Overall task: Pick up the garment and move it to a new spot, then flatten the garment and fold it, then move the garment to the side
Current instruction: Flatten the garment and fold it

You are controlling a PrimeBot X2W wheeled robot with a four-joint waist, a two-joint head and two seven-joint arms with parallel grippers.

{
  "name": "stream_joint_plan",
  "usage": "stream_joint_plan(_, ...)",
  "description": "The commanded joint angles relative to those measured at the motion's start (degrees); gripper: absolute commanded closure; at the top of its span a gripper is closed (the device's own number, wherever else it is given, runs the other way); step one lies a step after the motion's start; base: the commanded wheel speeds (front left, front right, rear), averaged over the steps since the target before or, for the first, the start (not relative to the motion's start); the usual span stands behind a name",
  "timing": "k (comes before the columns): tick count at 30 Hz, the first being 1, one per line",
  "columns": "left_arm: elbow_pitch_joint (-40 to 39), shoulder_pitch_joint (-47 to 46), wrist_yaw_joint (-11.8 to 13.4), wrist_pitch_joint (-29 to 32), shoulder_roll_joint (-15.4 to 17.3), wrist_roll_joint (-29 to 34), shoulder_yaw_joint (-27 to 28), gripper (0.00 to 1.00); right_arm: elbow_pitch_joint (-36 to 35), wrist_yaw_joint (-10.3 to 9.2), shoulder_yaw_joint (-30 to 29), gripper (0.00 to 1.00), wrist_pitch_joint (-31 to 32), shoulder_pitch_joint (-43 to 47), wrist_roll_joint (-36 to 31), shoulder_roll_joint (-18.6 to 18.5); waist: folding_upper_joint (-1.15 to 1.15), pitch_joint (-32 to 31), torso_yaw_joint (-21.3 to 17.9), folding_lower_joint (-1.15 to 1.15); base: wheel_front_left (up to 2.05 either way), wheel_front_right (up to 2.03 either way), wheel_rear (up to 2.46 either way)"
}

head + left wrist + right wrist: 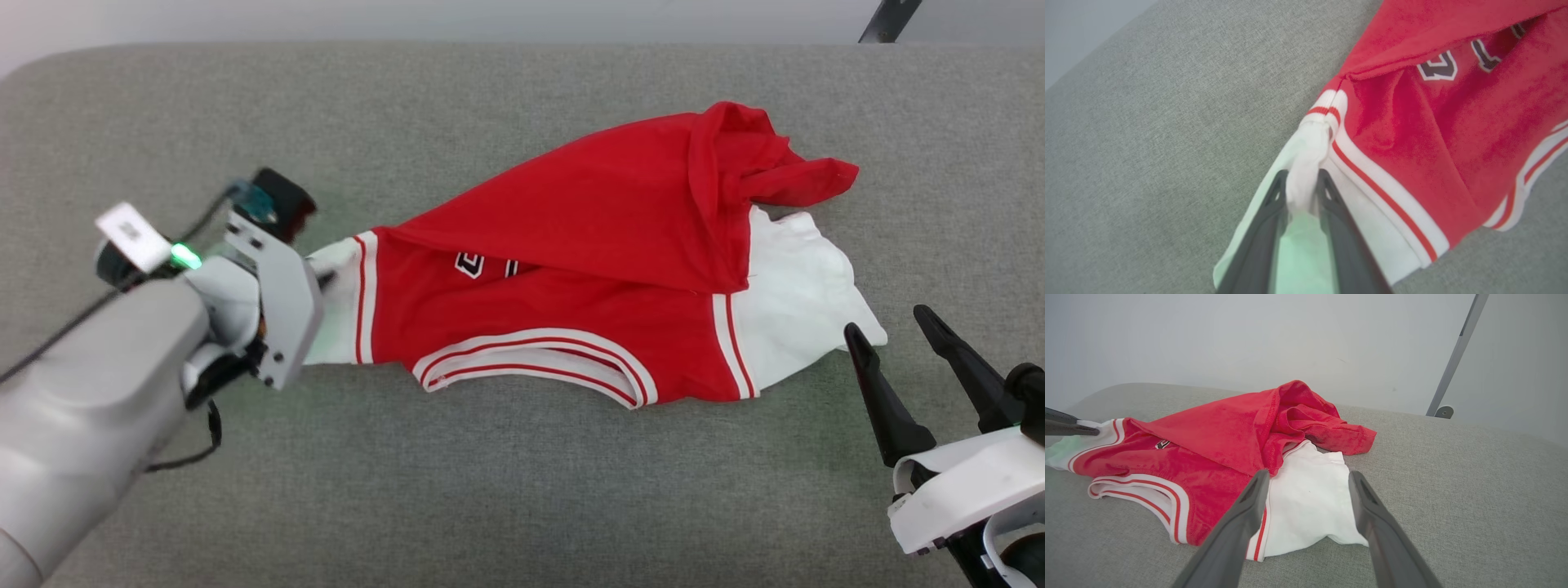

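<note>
Closest to you, the left gripper (1301, 181) has its fingers clenched on a bunched ridge of white sleeve (1306, 155), just short of the striped trim where the sleeve meets the red body. The cloth between them is pinched tight. In the head view that gripper sits at the shirt's left end, half hidden behind its own wrist.

The shirt (571, 245) lies across the middle of the tabletop (522, 490) with its collar (531, 359) toward you, and it is far from flat. A broad red flap (588, 204) is folded over the chest, so just a corner of the black lettering (471, 264) peeks out beneath it. The cloth at the far right is wadded into a lump (759, 155). The other sleeve (804, 286) lies spread but rumpled beside that lump.

Your right gripper (886, 322) hovers near that sleeve's outer edge, its fingers spread wide with nothing between them. From its wrist view they frame the sleeve without touching it.

As I judge it, you are at the flattening stage at best. Whether the shirt is already at its new spot can't be told from here. What's left is to draw the sleeves apart, throw the flap back so the front lies smooth, make the fold, and shift the shirt to the side. No fold is started yet.
</note>
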Motion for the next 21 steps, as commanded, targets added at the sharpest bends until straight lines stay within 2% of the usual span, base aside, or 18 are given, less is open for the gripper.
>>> stream_joint_plan(1, 0.7, -0.5, 0.5, -0.4, 0.0, -1.0, 0.9, 1.0, -0.2, -0.06, -0.1, 0.0, -0.1, -0.8, -0.2, 0.2, 0.0, 0.3, -0.2, 0.0, 0.0, 0.0, 0.0)
stream_joint_plan(7, 4.9, -2.4, 1.5, -0.4, 0.0, -2.8, 3.0, 1.0, -0.1, -0.06, 0.2, 0.0, -0.3, -1.1, 0.0, 0.3, 0.0, 0.9, -1.0, 0.0, 0.0, 0.0, 0.0)
stream_joint_plan(8, 6.0, -2.7, 1.6, -0.3, -0.1, -3.1, 3.3, 0.9, 0.0, -0.06, 0.3, 0.0, -0.3, -1.2, 0.0, 0.3, 0.0, 1.1, -1.2, 0.0, 0.0, 0.0, 0.0)
stream_joint_plan(9, 7.2, -2.8, 1.8, -0.1, -0.4, -3.4, 3.5, 0.65, 0.1, -0.06, 0.4, 0.0, -0.4, -1.3, 0.0, 0.4, 0.0, 1.2, -1.4, 0.0, 0.0, 0.0, 0.0)
stream_joint_plan(10, 8.5, -2.6, 1.9, 0.3, -0.9, -4.0, 3.7, 0.59, 0.2, -0.06, 0.5, 0.0, -0.3, -1.5, 0.1, 0.3, 0.0, 1.4, -1.6, 0.0, 0.0, 0.0, 0.0)
stream_joint_plan(11, 9.6, -2.3, 1.9, 0.6, -1.3, -4.4, 3.9, 0.34, 0.4, -0.06, 0.5, 0.0, -0.2, -1.6, 0.2, 0.4, 0.0, 1.5, -1.8, 0.0, 0.0, 0.0, 0.0)
stream_joint_plan(12, 10.8, -2.1, 1.8, 0.7, -1.6, -4.9, 4.1, 0.0, 0.6, -0.06, 0.6, 0.0, -0.1, -1.8, 0.2, 0.4, 0.0, 1.6, -2.0, 0.0, 0.0, 0.0, 0.0)
stream_joint_plan(17, 15.8, -1.4, 1.0, -1.2, -3.6, -7.0, 5.5, 0.0, 1.6, -0.06, 1.2, 0.0, 1.0, -2.4, 0.6, -0.6, 0.0, 1.7, -2.9, 0.0, 0.0, 0.0, 0.0)
stream_joint_plan(21, 17.4, -0.8, 0.2, -4.3, -4.6, -8.1, 6.6, 0.0, 3.0, -0.06, 2.1, 0.0, 3.9, -2.9, 1.7, -3.0, 0.0, 0.4, -2.7, 0.0, 0.0, 0.0, 0.0)
